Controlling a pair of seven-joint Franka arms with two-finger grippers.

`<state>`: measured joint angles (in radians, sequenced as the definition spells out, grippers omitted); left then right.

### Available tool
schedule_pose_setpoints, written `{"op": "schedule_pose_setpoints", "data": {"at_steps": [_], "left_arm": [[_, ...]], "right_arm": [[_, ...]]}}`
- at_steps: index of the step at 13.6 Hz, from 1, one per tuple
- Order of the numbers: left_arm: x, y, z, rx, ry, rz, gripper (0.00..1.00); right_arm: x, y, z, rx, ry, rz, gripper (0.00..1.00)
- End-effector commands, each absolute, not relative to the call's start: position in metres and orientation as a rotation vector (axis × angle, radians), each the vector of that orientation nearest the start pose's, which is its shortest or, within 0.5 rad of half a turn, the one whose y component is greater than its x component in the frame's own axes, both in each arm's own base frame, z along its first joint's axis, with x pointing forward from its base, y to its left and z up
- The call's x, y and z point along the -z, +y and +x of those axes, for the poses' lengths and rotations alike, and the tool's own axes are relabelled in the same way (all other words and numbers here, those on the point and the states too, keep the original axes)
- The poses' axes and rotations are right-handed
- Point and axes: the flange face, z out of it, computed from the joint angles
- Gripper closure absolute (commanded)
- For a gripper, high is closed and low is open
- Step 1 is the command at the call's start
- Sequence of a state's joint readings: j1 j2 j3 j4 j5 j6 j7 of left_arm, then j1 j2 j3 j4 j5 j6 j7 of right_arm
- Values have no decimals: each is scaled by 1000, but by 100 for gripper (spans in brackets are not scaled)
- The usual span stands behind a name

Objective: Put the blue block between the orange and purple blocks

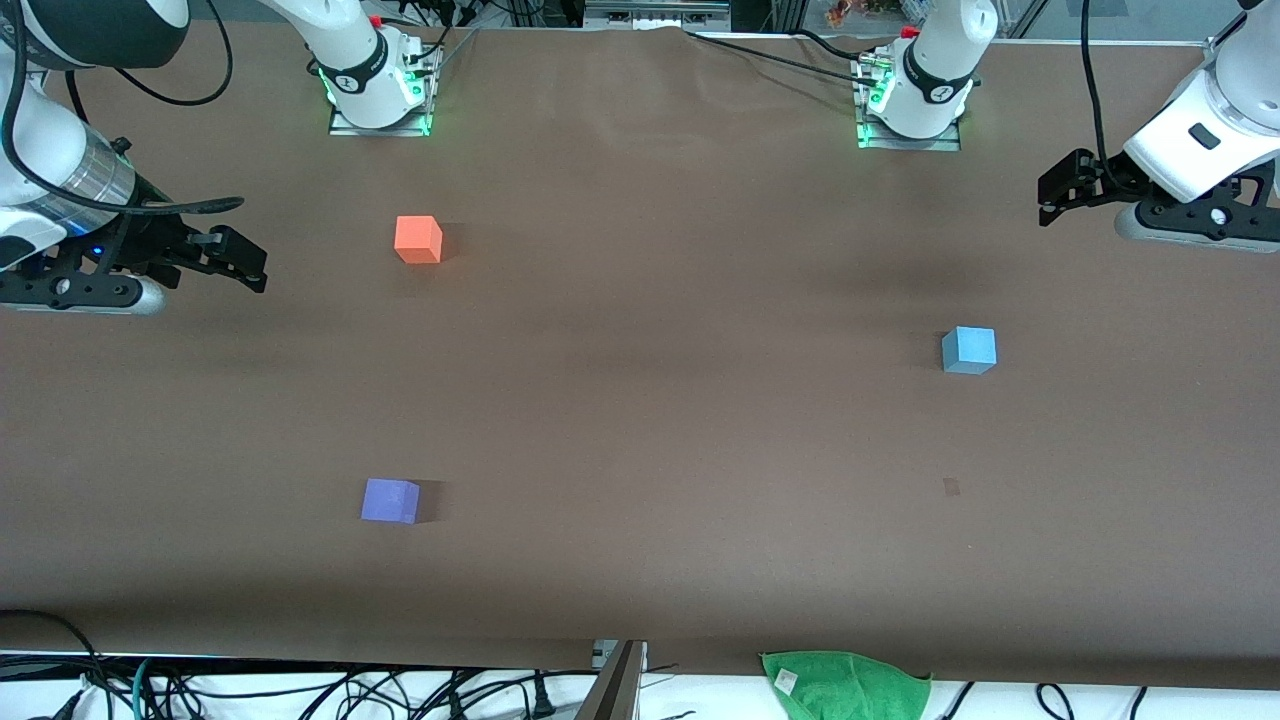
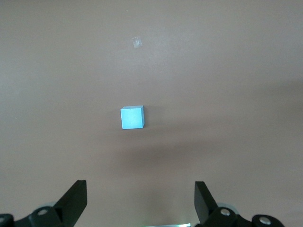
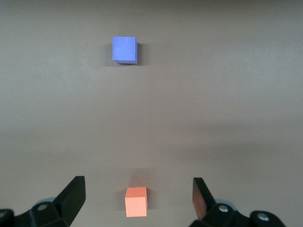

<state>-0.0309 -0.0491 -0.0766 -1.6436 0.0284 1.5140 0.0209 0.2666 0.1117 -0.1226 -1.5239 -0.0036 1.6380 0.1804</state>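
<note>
**A:** Brown cloth covers the whole table (image 1: 640, 560), and on it I see three cubes. How far is the task, in your opinion?

**B:** I think it has not started. The blue block (image 1: 968, 350) sits alone toward the left arm's end of the table, and nothing touches it. The orange block (image 1: 418, 239) and the purple block (image 1: 390, 500) are both toward the right arm's end, well apart from the blue one. The purple one lies nearer to the front camera than the orange one, and the space between them has nothing in it.

**A:** And the grippers?

**B:** The left gripper (image 1: 1048, 195) hangs over the table edge at its own end, with the fingers spread and holding nothing. Its wrist view shows the blue block (image 2: 132, 117) lying ahead of the released jaws. The right gripper (image 1: 240, 262) waits at its own end, also spread and empty. Its wrist view shows the orange block (image 3: 136, 202) and the purple block (image 3: 124, 49).

**A:** So what is left?

**B:** Everything, I judge: reach, grasp, carry, and set down between the two.

**A:** Any writing to read?

**B:** No. The cubes are plain. A green towel (image 1: 845, 685) at the near edge has a small white tag, but I cannot read it.
</note>
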Motion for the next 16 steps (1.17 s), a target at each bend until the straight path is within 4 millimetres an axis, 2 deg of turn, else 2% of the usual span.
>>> {"op": "schedule_pose_setpoints", "data": {"at_steps": [1, 4, 13, 16], "left_arm": [[-615, -52, 528, -144, 165, -3150, 0], [-614, -52, 526, -159, 102, -3149, 0], [-613, -51, 527, -164, 109, -3148, 0], [-600, -50, 533, -204, 111, -3141, 0]], "right_arm": [[-592, 89, 585, 14, 48, -3142, 0], [-591, 86, 586, 6, 55, -3142, 0], [-591, 85, 585, 6, 55, -3142, 0], [-592, 85, 585, 9, 55, -3141, 0]]}}
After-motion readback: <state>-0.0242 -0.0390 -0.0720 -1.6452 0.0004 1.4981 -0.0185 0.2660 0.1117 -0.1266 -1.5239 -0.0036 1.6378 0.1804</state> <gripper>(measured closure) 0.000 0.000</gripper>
